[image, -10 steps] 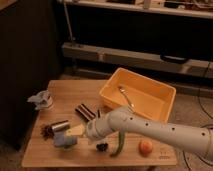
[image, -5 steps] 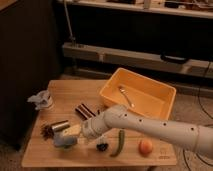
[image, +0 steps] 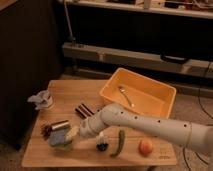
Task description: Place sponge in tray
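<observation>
The sponge (image: 71, 134) is lying near the front left of the wooden table (image: 45, 156). My gripper (image: 61, 138) is right at the sponge's right side, low over the table, and partly covers it. My white arm (image: 145, 122) reaches in from the right. The yellow tray (image: 159, 92) stands at the back right of the table, with a metal spoon (image: 125, 95) lying inside it.
A silver can (image: 54, 127) lies just behind the gripper. Brown bars (image: 84, 110) lie mid-table. A crumpled grey-white item (image: 42, 100) sits at the left. A small dark object (image: 102, 146), a green chili (image: 119, 143) and an orange fruit (image: 145, 147) lie along the front edge.
My arm has swung further left and lower, bringing the gripper onto the sponge. The other objects have not moved.
</observation>
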